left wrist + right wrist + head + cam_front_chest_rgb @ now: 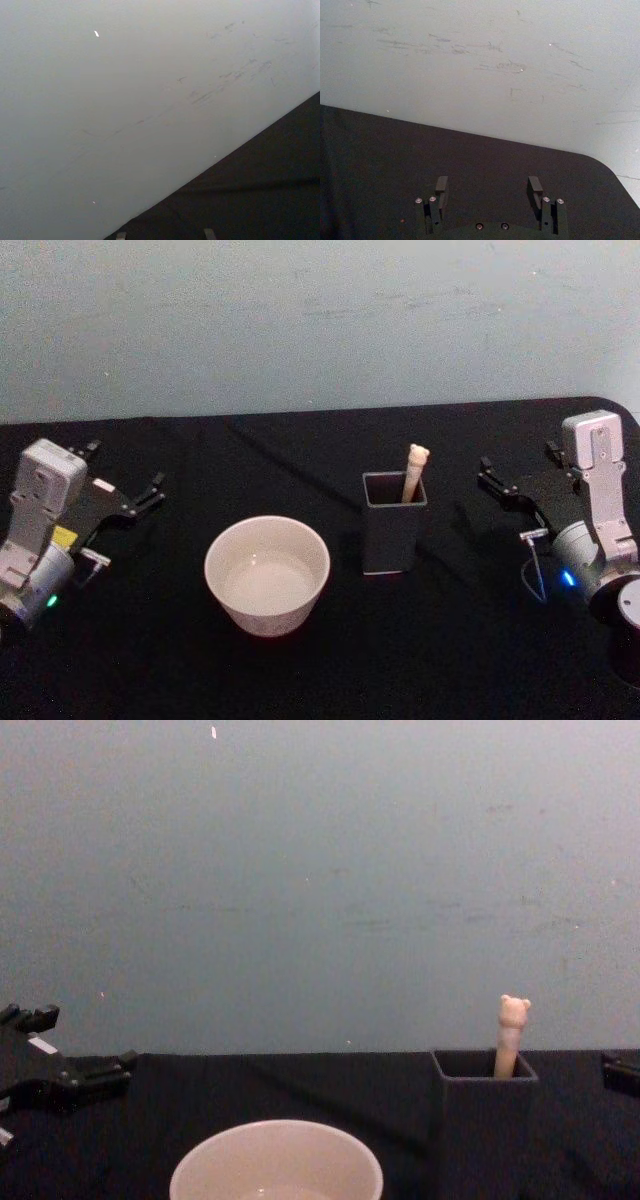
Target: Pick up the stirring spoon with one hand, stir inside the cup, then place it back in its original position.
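Nearest to me in the head view sits the cream-white cup, upright on the black table, its round mouth facing up and a pale interior visible; I cannot tell whether it holds liquid. In the chest view the cup's rim fills the lower centre. Just beyond it and to its right stands the dark grey square holder, upright, apart from the cup. The stirring spoon stands in that holder, leaning against the far right corner of the mouth, bear-head top poking out above the rim; its neck and bowl are hidden inside. The chest view confirms it: bear head rising out of the holder. My left gripper is held above the left edge of the table, well apart from the cup, fingers spread wide with nothing between them. My right gripper is held above the right edge, near the holder but not touching, and its two black fingers show spread wide in the right wrist view, holding nothing. Farthest back, a pale scuffed wall runs behind the table.
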Robot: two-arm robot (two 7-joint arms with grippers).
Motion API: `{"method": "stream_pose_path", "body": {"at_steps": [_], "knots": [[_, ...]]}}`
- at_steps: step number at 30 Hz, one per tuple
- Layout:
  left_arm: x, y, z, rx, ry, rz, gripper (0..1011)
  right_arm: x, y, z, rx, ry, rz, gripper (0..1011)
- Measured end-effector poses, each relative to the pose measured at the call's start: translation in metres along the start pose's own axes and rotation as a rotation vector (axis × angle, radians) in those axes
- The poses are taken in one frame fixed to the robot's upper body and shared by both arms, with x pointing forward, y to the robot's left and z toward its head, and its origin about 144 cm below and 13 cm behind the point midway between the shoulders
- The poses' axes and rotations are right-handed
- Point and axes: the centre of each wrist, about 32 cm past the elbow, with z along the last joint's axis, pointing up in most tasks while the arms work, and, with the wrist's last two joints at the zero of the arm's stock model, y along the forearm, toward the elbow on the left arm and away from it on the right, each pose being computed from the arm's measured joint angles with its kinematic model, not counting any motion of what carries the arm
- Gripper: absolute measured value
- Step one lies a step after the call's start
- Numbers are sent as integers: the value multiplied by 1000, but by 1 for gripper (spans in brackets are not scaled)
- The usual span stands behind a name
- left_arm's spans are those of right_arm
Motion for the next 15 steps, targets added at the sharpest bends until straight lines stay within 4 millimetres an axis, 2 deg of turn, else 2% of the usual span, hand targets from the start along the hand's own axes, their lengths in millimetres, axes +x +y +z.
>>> {"method": "stream_pose_path", "body": {"at_steps": [15], "knots": [[0, 0, 0, 0, 0, 0, 1002, 0, 0, 1, 4, 0, 2, 1000]]}}
